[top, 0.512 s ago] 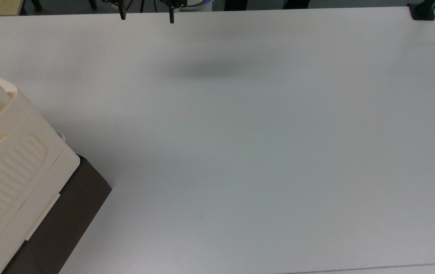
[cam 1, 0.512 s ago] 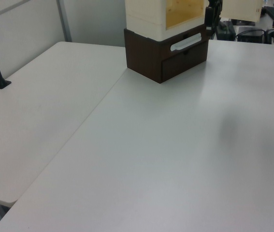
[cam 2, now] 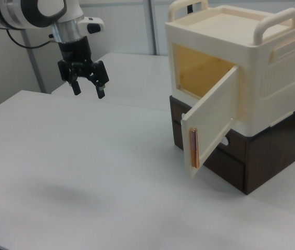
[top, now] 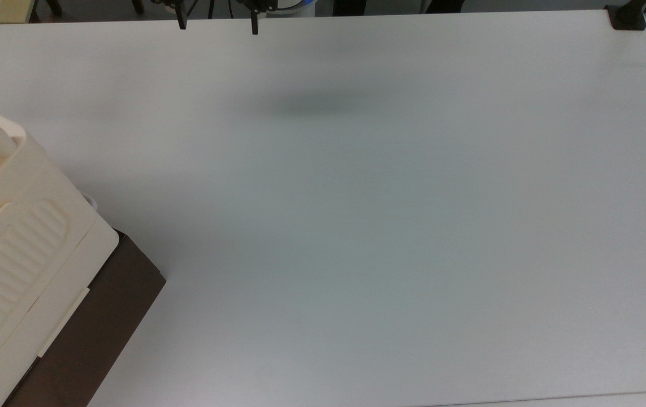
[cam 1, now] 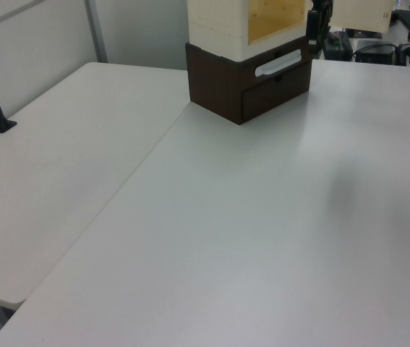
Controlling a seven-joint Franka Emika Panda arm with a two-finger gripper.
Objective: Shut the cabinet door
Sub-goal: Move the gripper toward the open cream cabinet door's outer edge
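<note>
Cabinet (top: 12, 265) cropped at top view's left, its door hinge side hidden.

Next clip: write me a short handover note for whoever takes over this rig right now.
Pincer: open, holding nothing, hanging above the table well off to the right view's left of the cabinet.
Cabinet: stands on its dark brown base near the table's edge, orange-lit interior exposed.
Cabinet door: swung open, out toward the table's middle, its orange-brown strip at the free edge.
Done: nothing visible yet; no contact with the door.
Left: bring the pincer to the door's outer face and push it shut against the cabinet front.
</note>
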